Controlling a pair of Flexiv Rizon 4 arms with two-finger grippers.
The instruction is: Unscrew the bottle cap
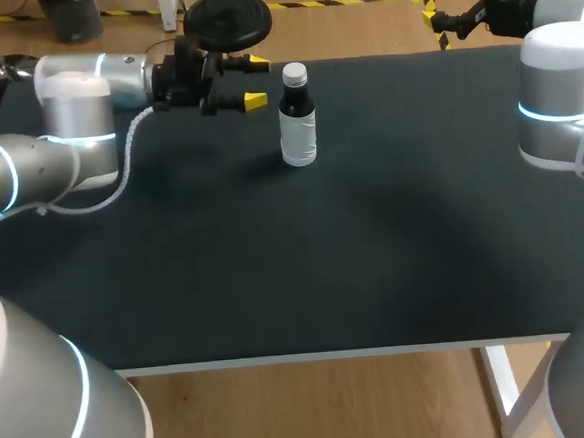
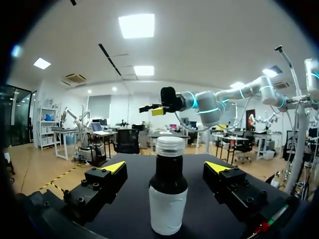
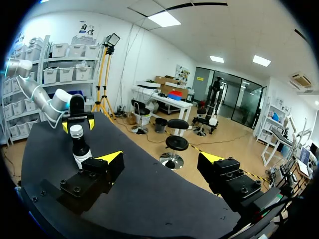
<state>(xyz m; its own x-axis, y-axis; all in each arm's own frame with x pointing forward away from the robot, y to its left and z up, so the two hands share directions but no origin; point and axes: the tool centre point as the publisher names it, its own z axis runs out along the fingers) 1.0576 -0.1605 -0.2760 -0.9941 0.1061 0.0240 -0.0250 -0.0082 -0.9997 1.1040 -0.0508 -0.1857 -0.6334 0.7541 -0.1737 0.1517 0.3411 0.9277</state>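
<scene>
Just left of the bottle, by the worktop's far edge, the left gripper hangs released. Well apart, the right gripper is released too.

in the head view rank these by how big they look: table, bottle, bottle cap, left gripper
1. table
2. left gripper, open
3. bottle; close to the gripper in apparent size, so these two are unsure
4. bottle cap, clearly smallest

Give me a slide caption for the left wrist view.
Open left pincer facing the upright capped bottle on the black table, untouched; right pincer hovers beyond.
</scene>
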